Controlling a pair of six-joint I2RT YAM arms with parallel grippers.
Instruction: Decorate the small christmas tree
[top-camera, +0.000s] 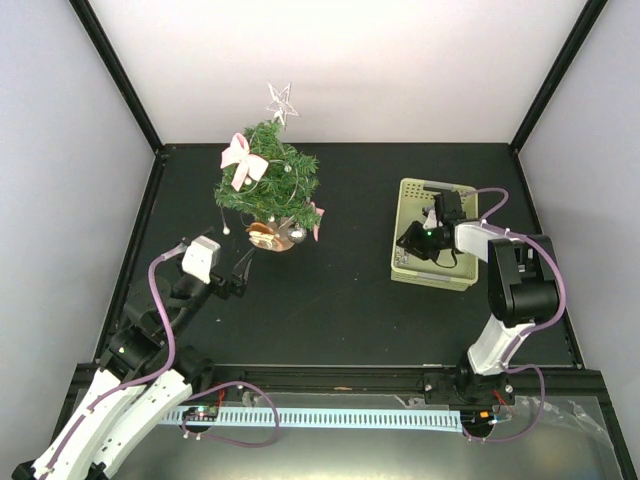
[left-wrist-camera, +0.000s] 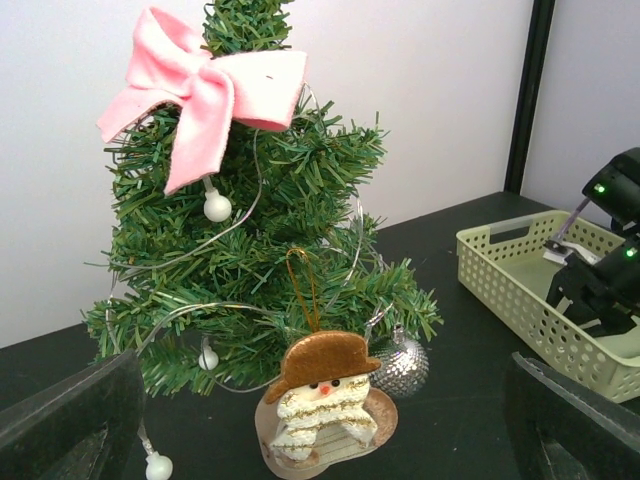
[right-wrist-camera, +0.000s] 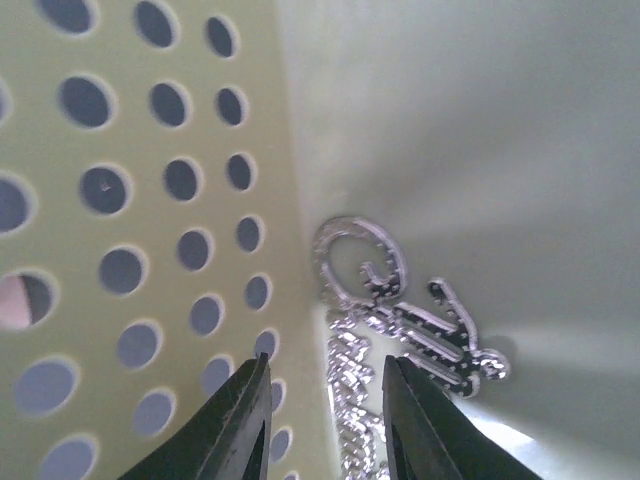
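Small christmas tree (top-camera: 268, 180) is being shown upright at the far left of the black table (top-camera: 330, 310), well apart from the pale green basket (top-camera: 410, 195) on the right. It is being topped by a silver star (top-camera: 281, 102). A pink bow (left-wrist-camera: 205, 85) is being carried high on the tree, with a white bead string (left-wrist-camera: 216, 207) draped through the branches. A snowman ornament (left-wrist-camera: 322, 400) with a brown hat is being hung low at the front, and a silver glitter ball (left-wrist-camera: 403, 365) is sitting just beside it.

Left gripper (top-camera: 237, 277) is being held spread wide, near the tree on its near side, with nothing between the fingers and no contact with the branches.

Right gripper (right-wrist-camera: 325, 420) is being held down inside the basket, against the perforated wall. Its fingers are being shown parted narrowly, straddling a glittery silver ornament (right-wrist-camera: 410, 320) lying on the basket floor. A gap is being seen beside the left finger; contact on the other side cannot be told.
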